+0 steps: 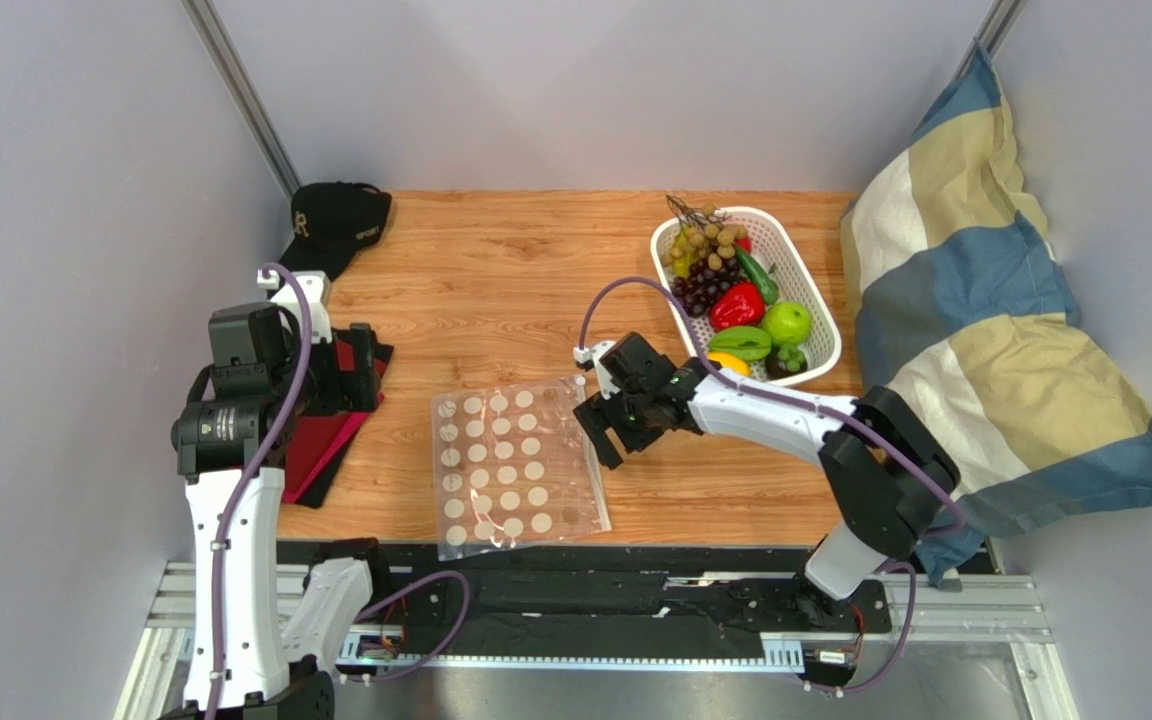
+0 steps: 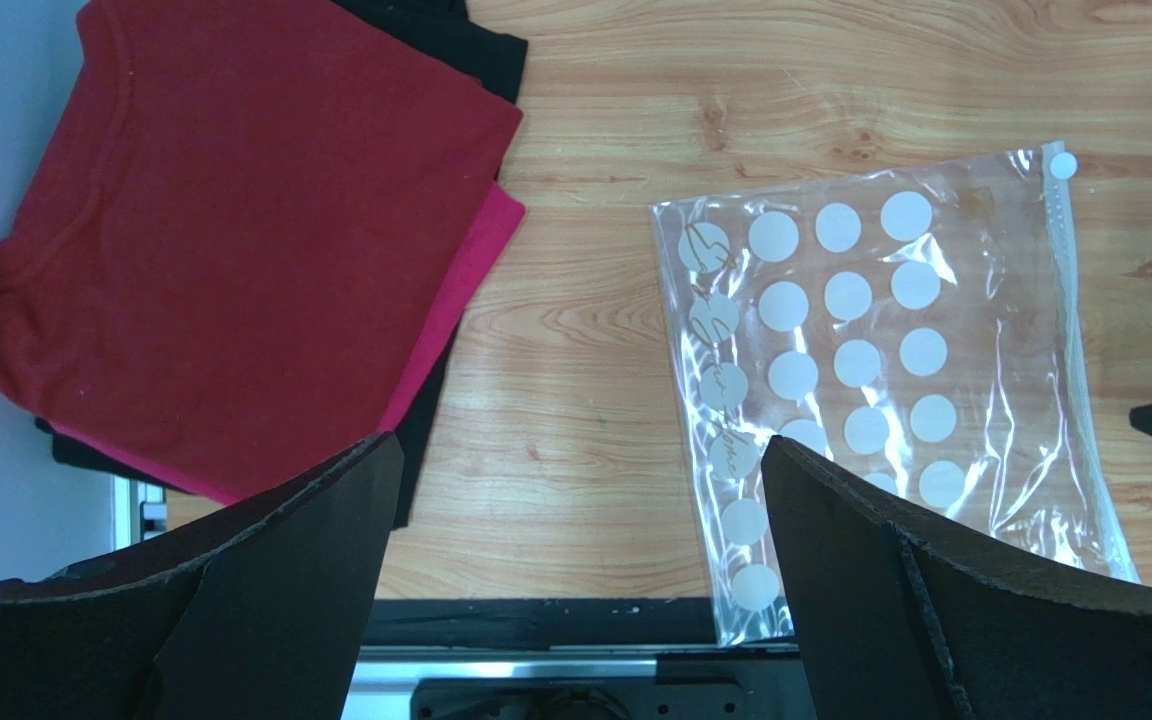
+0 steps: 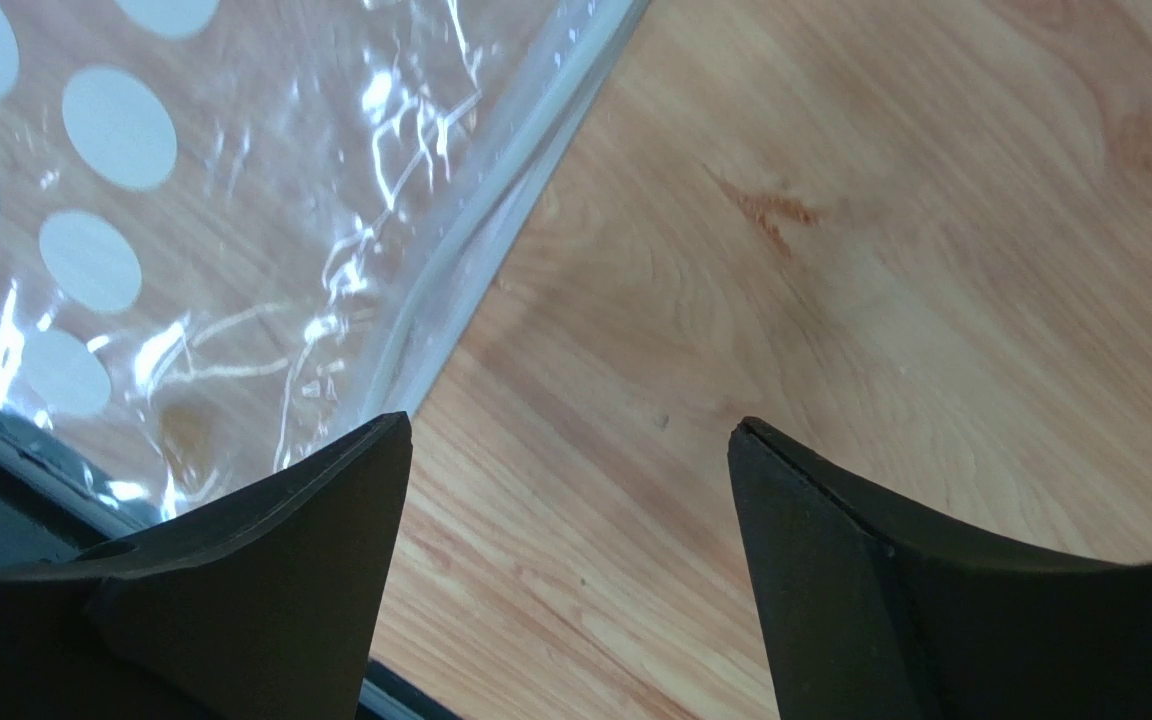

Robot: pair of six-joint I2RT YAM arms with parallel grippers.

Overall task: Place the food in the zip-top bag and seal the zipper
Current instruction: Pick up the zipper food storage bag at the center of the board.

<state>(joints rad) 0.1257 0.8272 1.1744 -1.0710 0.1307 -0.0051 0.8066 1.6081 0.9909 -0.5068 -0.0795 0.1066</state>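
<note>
The zip-top bag lies flat and empty on the wooden table near its front edge, clear with white dots. It also shows in the left wrist view. Its zipper runs along the bag's right edge. The food sits in a white basket: grape bunch, red pepper, green pieces and lemon. My right gripper is open and empty, low over bare wood just right of the zipper. My left gripper is open and empty, above the table between the red cloth and the bag.
The white basket stands at the back right. A large striped pillow leans at the right. A folded red cloth on black cloth lies at the left. A black cap sits at the back left.
</note>
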